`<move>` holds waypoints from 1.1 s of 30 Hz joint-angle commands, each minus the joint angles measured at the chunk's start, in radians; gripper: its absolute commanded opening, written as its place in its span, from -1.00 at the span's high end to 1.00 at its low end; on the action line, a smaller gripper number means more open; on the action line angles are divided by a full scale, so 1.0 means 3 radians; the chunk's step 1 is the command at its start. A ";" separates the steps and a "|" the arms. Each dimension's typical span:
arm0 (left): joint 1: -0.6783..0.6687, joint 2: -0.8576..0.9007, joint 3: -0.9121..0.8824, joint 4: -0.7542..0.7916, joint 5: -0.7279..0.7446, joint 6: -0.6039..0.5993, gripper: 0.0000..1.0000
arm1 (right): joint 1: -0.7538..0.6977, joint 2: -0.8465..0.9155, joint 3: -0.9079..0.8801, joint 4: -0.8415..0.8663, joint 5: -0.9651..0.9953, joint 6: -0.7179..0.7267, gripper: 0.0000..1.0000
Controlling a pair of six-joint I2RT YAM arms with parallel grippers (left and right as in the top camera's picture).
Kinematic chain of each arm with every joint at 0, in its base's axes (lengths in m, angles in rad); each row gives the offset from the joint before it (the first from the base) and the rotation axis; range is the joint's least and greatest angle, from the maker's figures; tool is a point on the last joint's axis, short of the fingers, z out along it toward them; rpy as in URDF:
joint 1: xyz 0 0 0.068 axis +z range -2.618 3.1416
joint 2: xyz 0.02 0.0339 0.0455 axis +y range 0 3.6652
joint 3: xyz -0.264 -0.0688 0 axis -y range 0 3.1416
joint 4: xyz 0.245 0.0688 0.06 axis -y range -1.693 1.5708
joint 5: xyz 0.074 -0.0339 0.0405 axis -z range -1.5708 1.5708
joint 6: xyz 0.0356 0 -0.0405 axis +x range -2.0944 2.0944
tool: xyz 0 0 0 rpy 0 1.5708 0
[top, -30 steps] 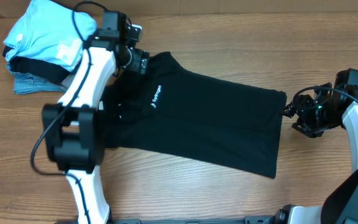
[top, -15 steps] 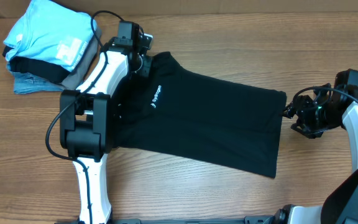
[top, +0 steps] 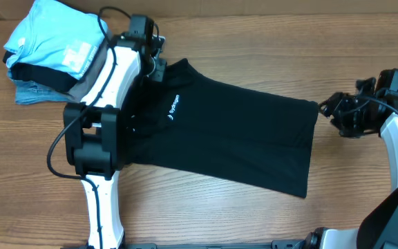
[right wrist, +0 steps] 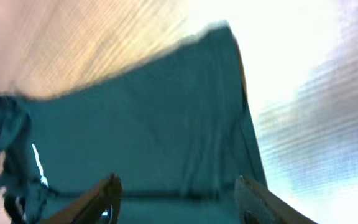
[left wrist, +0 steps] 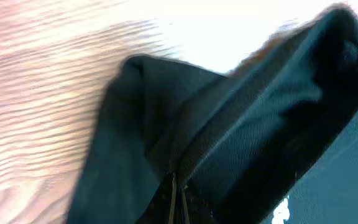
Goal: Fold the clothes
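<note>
Your left gripper (top: pixel 157 69) pinches shut on the collar end of the black collared shirt (top: pixel 240 138). Your right gripper (top: pixel 332 112) hovers open and empty, just off its hem.

A black shirt (top: pixel 233 138) lies flat on the tabletop (top: pixel 254 41).
The left gripper (top: pixel 156 66) sits at its collar; the right gripper (top: pixel 332 111) is just beside its hem.

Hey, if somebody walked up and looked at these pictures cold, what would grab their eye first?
A black shirt lies spread flat across the middle of the wooden table, white logo up. The left fingers are pinched shut on its fabric near the collar, while the right fingers stand open beside the hem. A pile of folded clothes, light blue on top, sits in the far left corner.
</note>
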 commanded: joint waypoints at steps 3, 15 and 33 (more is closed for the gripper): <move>0.0028 0.0004 0.0561 -0.0436 -0.0243 -0.0053 0.92 | -0.0004 0.0128 0.0062 0.0328 0.0240 0.0015 -0.24; 0.0031 0.0004 0.0907 -0.0914 -0.0239 -0.0055 0.92 | -0.0004 0.1099 0.0062 0.1033 0.0203 0.0076 -0.26; 0.0037 0.0001 0.1097 -0.1378 -0.0454 -0.0057 0.92 | -0.0027 0.1217 0.0111 0.1218 -0.0661 -0.0028 0.92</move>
